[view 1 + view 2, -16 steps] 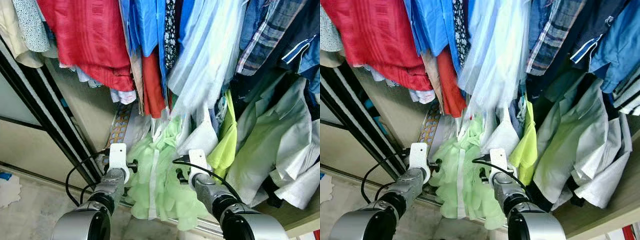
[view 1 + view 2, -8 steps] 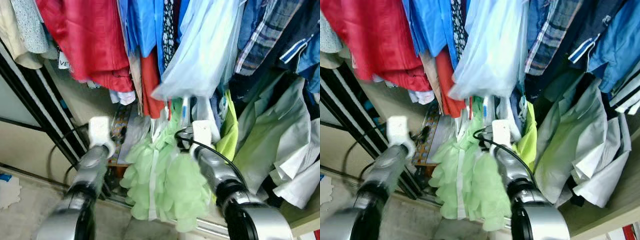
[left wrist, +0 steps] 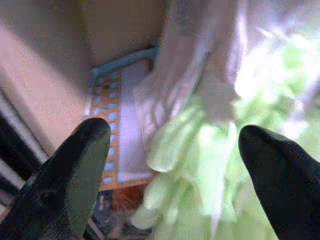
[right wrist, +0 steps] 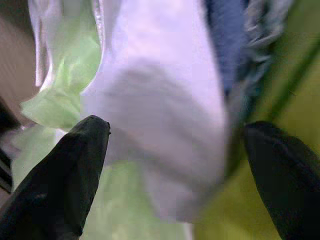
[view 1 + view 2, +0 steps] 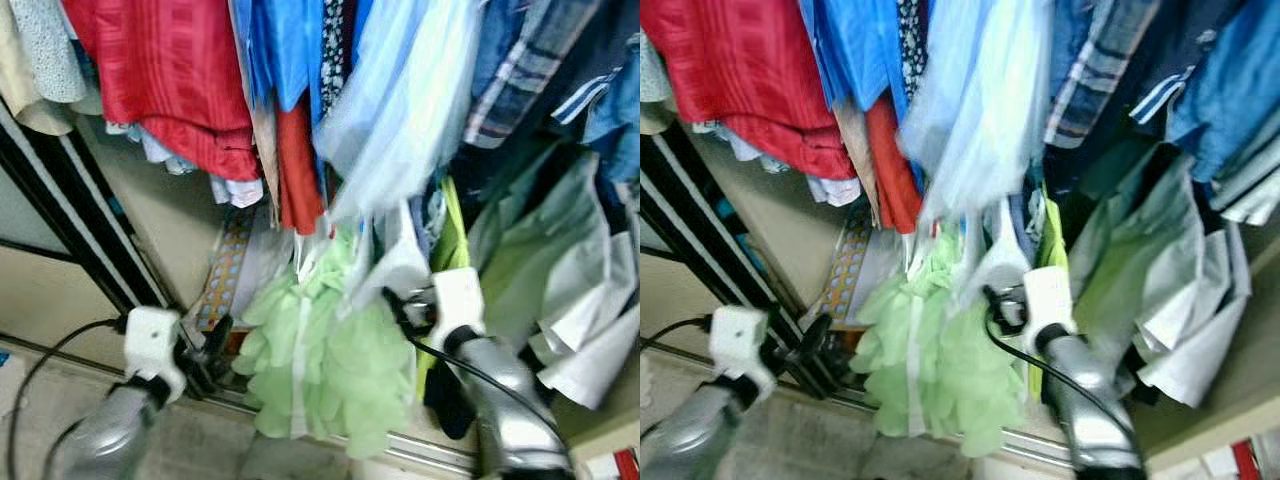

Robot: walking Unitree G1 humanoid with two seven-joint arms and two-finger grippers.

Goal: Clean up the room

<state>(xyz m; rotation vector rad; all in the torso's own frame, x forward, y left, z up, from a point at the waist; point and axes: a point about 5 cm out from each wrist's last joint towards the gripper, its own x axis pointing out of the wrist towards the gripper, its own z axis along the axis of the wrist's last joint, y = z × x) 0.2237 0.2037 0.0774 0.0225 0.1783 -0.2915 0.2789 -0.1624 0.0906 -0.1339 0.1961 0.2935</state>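
Since the pale green garment [image 5: 325, 375] looks soft, light and probably slippery, the right pincer [image 4: 175, 165] and left pincer [image 3: 172, 175], both spread apart, should pinch a thick fold.

Two arms of silver-grey metal, tubular, one at the lower left of the head view and one at the lower right, each ending in a white block-shaped wrist housing with a black ring collar beneath it. A black cable loops from each housing back along its arm. Left gripper [image 3: 170, 180] and right gripper [image 4: 175, 175]: each has two long, matte black fingers with rounded tips.
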